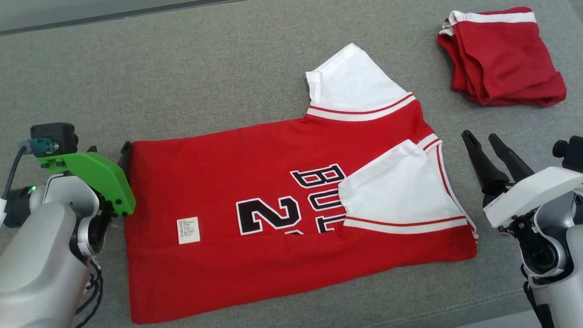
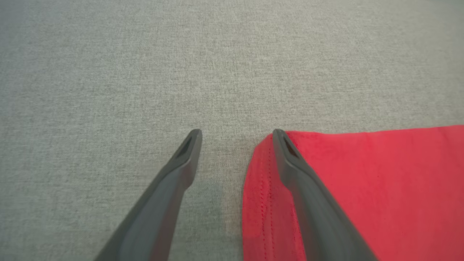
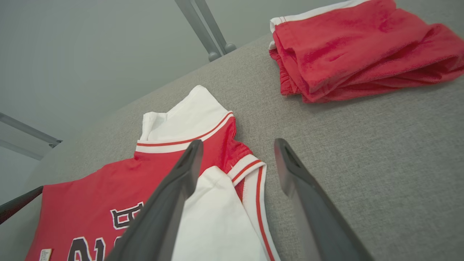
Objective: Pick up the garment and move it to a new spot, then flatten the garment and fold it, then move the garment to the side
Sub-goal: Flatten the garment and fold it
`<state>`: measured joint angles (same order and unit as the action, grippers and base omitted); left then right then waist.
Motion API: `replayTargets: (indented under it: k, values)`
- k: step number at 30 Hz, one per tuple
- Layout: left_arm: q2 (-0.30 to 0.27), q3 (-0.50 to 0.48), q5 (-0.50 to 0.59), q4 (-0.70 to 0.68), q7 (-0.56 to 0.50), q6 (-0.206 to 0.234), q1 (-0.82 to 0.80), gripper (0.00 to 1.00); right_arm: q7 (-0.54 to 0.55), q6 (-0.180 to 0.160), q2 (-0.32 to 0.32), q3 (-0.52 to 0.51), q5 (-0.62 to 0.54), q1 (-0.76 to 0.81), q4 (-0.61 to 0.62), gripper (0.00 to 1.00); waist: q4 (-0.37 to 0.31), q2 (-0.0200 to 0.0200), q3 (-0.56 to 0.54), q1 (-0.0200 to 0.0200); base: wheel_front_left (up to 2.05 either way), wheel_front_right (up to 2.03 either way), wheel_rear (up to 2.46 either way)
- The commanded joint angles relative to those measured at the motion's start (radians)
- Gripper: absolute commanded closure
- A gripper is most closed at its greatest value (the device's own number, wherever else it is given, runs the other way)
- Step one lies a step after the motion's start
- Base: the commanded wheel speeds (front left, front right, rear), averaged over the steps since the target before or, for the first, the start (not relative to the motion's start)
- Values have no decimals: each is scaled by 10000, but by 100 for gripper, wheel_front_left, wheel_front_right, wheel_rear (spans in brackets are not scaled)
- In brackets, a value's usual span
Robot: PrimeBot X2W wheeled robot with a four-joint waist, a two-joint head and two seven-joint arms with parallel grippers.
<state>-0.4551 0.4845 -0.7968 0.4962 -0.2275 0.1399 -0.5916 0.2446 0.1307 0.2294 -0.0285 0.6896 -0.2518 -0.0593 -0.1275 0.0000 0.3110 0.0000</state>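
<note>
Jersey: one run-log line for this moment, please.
jersey: spread, near sleeve folded in | left tool: open, straddling hem corner | right tool: open, beside collar | folded red garment: far right

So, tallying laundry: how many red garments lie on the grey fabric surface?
2. A red jersey with white sleeves lies spread at centre; a folded red white-trimmed garment sits far right, possibly hiding another.

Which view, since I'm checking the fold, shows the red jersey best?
The head view: the whole jersey lies there, one sleeve and the near edge folded over. The left wrist view catches one hem corner; the right wrist view, its sleeves and collar end.
</note>
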Motion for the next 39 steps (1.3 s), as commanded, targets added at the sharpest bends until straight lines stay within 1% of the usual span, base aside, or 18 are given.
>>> replayTargets:
  k: [1,5,13,19,25,30,33,39]
  values:
    - [-77,105,244,251,-28,-54,-304,0,-75,-2,66,81,101,-141,-22,0,16,0,61,0,0,0,0]
    - [118,228,151,481,-11,-269,-545,0,-124,-2,138,180,175,-211,-30,0,16,0,112,0,0,0,0]
    - [237,511,177,260,-82,-527,-382,0,-237,-2,205,139,273,-73,-95,0,96,0,60,0,0,0,0]
    - [269,473,51,-197,11,-477,-242,0,-275,-2,162,150,276,-55,-106,0,124,0,30,0,0,0,0]
    - [208,686,89,-595,-342,-446,-61,0,-275,-2,143,189,304,-71,-154,0,134,0,6,0,0,0,0]
    - [200,771,37,-922,-425,-425,100,0,-310,-2,155,221,333,-76,-195,0,109,0,-28,0,0,0,0]
    - [213,845,-51,-1253,-570,-490,265,0,-344,-2,185,222,353,-35,-222,0,92,0,-76,0,0,0,0]
    - [134,983,-245,-2005,-868,-433,701,0,-372,-2,166,209,377,50,-290,0,80,0,-191,0,0,0,0]
